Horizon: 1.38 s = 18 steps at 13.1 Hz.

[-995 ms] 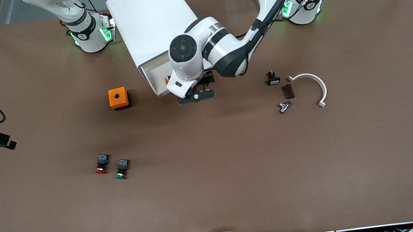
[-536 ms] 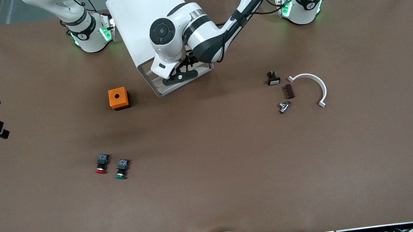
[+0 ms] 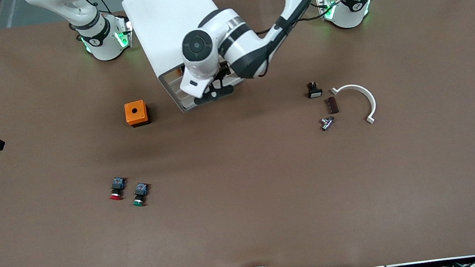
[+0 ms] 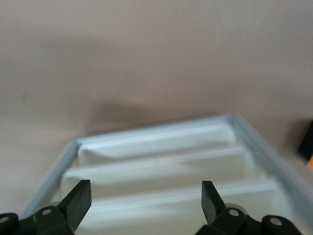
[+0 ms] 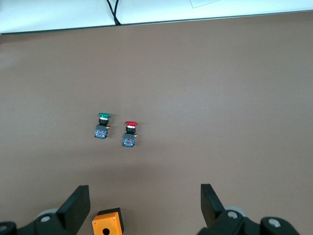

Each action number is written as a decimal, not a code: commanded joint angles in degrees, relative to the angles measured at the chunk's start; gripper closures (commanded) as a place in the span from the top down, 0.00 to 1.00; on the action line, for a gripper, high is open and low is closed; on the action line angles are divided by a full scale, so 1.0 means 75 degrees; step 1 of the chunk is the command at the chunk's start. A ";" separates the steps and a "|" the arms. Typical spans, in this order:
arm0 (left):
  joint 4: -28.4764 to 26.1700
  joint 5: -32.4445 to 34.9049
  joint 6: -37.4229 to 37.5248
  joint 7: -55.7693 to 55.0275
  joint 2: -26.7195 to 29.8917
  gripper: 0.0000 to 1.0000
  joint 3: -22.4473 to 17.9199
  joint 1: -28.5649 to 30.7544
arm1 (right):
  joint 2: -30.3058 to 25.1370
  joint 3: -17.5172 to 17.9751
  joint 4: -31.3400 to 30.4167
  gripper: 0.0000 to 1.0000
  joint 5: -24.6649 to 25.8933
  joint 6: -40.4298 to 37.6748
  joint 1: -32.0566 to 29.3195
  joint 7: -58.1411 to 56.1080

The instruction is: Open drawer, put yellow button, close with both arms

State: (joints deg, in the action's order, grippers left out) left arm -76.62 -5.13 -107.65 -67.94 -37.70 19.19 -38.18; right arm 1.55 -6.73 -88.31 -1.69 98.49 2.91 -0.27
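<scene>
Your left gripper (image 3: pixel 213 93) hangs at the cabinet (image 3: pixel 174 28) front, right over the drawer fronts, with its fingers (image 4: pixel 78 199) spread wide apart and nothing between them. In the left wrist view you look down past those fingers onto the stacked white drawers (image 4: pixel 161 169), their fronts stepped one below the other. The top drawer (image 3: pixel 173 74) sits almost flush with the cabinet face; a sliver of orange shows at its edge just beside your left wrist, but you cannot tell whether that is the yellow button, since the arm covers the rest of the drawer.

Your right gripper (image 5: pixel 142 205) waits well away from the cabinet, over the table near its edge at the right arm's end, up in the air. Its fingers (image 5: pixel 77 204) are also wide apart and empty. Below it in the right wrist view lies the orange box (image 5: pixel 108 222), and farther out the red switch (image 5: pixel 130 133) and green switch (image 5: pixel 101 125) side by side.

In the front view the orange box (image 3: pixel 136 113) stands beside the cabinet toward the right arm's end. The red switch (image 3: pixel 117 188) and green switch (image 3: pixel 140 194) lie nearer the camera than it.
</scene>
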 commanded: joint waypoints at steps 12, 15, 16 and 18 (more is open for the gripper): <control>-0.0132 0.1118 0.2635 0.4590 0.3208 0.99 0.0043 0.5031 | -0.0336 0.0124 -0.0272 1.00 0.0084 0.0122 -0.0295 -0.0012; -0.0155 0.1106 0.3021 0.5845 0.3677 0.99 0.0054 0.5769 | -0.0359 0.0100 -0.0272 1.00 0.0084 0.0122 -0.0259 -0.0023; -0.0155 0.1106 0.3033 0.6207 0.3783 0.99 0.0054 0.5956 | -0.0359 0.0100 -0.0272 1.00 0.0073 0.0122 -0.0259 -0.0046; -0.0178 0.1118 0.3056 0.6631 0.3924 0.99 0.0101 0.6215 | -0.0359 0.0100 -0.0318 1.00 0.0073 0.0110 -0.0236 -0.0046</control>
State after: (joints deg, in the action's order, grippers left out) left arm -76.38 2.34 -85.09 -21.01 -10.25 19.05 6.82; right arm -0.64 -6.15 -90.47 -1.42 99.35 1.11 -0.31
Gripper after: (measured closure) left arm 0.004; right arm 0.000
